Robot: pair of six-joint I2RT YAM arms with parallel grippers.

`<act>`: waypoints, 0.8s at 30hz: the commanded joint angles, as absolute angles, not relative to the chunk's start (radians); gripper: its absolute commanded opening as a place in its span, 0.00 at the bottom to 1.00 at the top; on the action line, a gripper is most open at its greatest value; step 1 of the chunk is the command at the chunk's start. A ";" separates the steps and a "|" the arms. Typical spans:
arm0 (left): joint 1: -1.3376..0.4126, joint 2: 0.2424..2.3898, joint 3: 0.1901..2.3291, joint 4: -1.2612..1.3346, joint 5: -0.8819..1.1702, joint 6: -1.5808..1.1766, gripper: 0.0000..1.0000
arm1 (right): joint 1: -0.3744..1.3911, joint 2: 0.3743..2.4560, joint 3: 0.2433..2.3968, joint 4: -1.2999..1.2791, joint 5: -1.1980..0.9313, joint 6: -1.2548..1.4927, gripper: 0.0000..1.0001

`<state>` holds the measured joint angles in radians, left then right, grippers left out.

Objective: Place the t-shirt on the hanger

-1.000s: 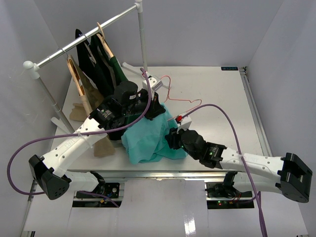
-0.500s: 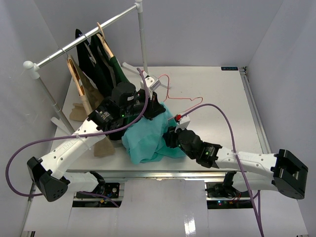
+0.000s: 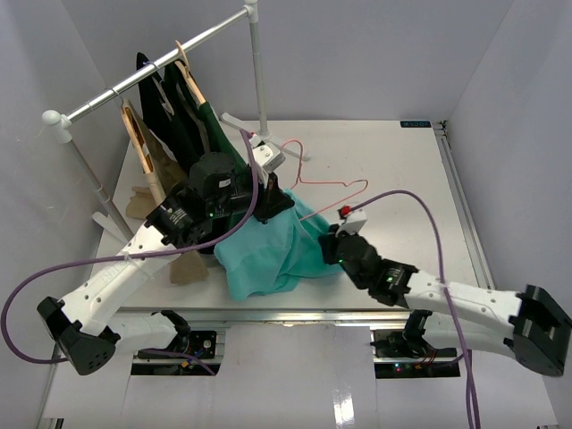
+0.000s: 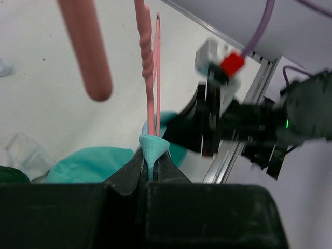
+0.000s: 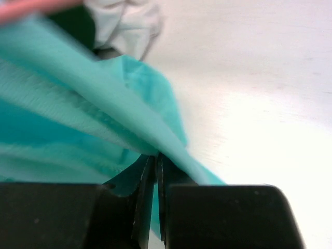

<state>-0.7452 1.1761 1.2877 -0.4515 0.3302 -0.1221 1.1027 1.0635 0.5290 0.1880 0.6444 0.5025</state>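
Two robot arms over a white desk (image 3: 402,170), shown from above and from each wrist cam. The left fingers (image 4: 143,165) are closed narrow, pinching a small fold of the teal t-shirt (image 4: 88,165). The thin pink wire hanger (image 4: 150,72) rises just beyond their tips, against or right by the pinched fold; can't tell which. The right fingers (image 5: 149,174) are also closed narrow, on a fabric edge, w/ the rest of the shirt spreading to their left and bare desk to their right. From above, most of the shirt hangs over the desk btw. the two sets of fingers, and the hanger's triangle reaches away beyond them.

Likely step: working the shirt's opening over one hanger shoulder. To do it well, hold both pinches firm and draw the fingers apart so the edge goes taut and the opening gapes. Then lead it along the wire w/o dragging the light hanger with it. Pull slowly, since thin fabric may slip out.
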 commanded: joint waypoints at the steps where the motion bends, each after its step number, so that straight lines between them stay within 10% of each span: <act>1: -0.742 1.077 1.247 -0.520 0.461 0.064 0.00 | 0.892 0.802 0.473 0.054 0.597 0.472 0.08; 10: -0.742 0.954 1.228 -0.565 0.569 0.179 0.00 | 0.455 0.752 0.490 -0.035 0.259 0.425 0.08; 24: -0.742 1.053 1.288 -0.694 0.437 0.260 0.00 | 0.329 0.681 0.553 -0.125 0.081 0.394 0.08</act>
<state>-0.7464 1.0643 1.2204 -0.6648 0.4722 0.2292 0.3616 0.7146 0.4917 -0.0260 0.0481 0.4511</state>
